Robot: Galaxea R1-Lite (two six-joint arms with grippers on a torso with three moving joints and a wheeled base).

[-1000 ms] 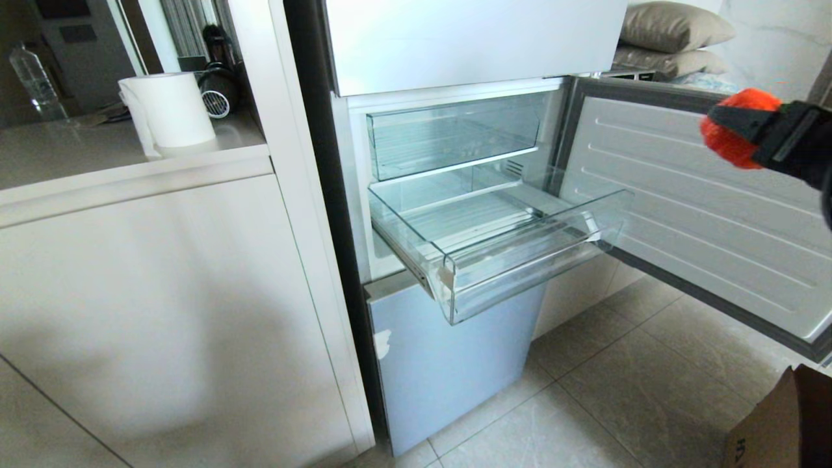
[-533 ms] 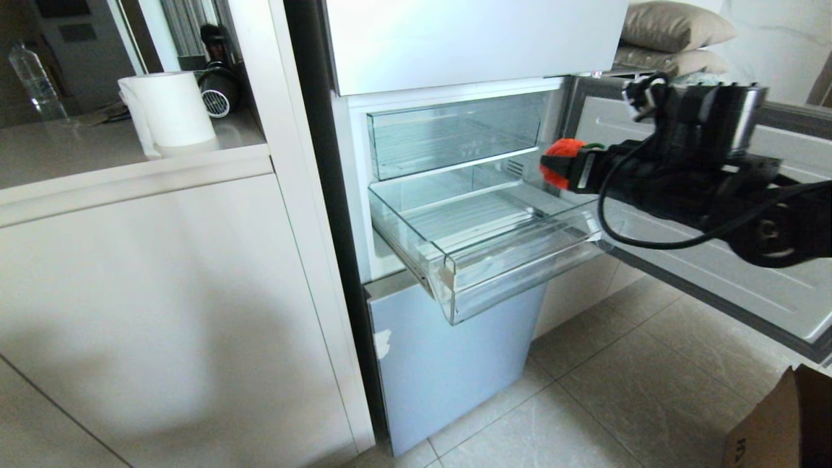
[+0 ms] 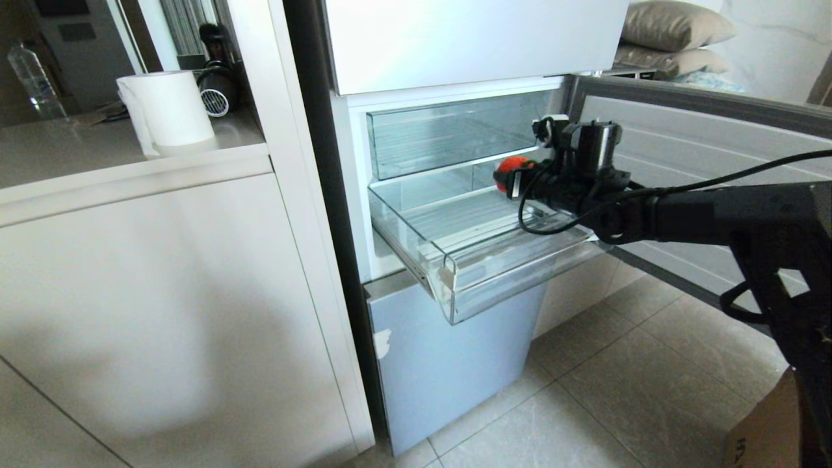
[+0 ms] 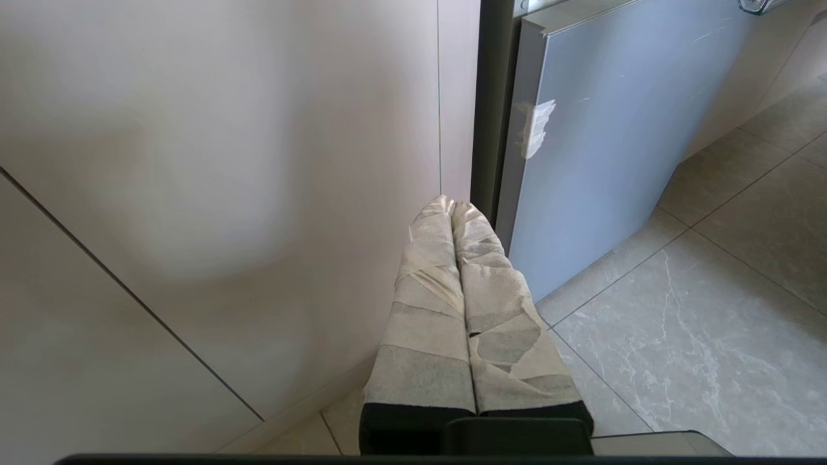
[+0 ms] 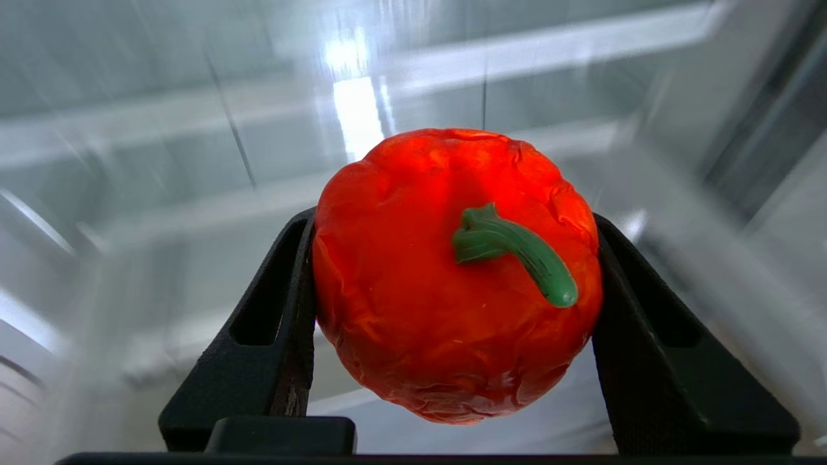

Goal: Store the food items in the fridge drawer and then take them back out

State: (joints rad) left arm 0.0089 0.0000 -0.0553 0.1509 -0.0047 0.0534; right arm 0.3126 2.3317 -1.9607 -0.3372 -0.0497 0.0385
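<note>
Above the pulled-out clear plastic fridge drawer point(image 3: 494, 257), the right gripper point(image 3: 510, 182) clamps a wrinkled red-orange tomato-like food item point(image 5: 455, 274) between its jaws. Left gripper point(image 4: 452, 213) hangs closed beside the pale blue fridge door panel point(image 4: 607, 129).

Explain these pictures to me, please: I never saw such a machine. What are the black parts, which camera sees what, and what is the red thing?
This is a robot with two arms. One picture looks down from its head; the other two come from cameras on its wrists. In the head view the black right arm reaches from the right over the wide clear plastic fridge drawer, which is pulled out and looks empty. The right gripper is closed on a round glossy red-orange tomato-like food item with a green stem, one black finger on each side. The left gripper, its fingers wrapped in pale tape and pressed together, hangs low by the white cabinet and pale blue fridge door panel, holding nothing.
</note>
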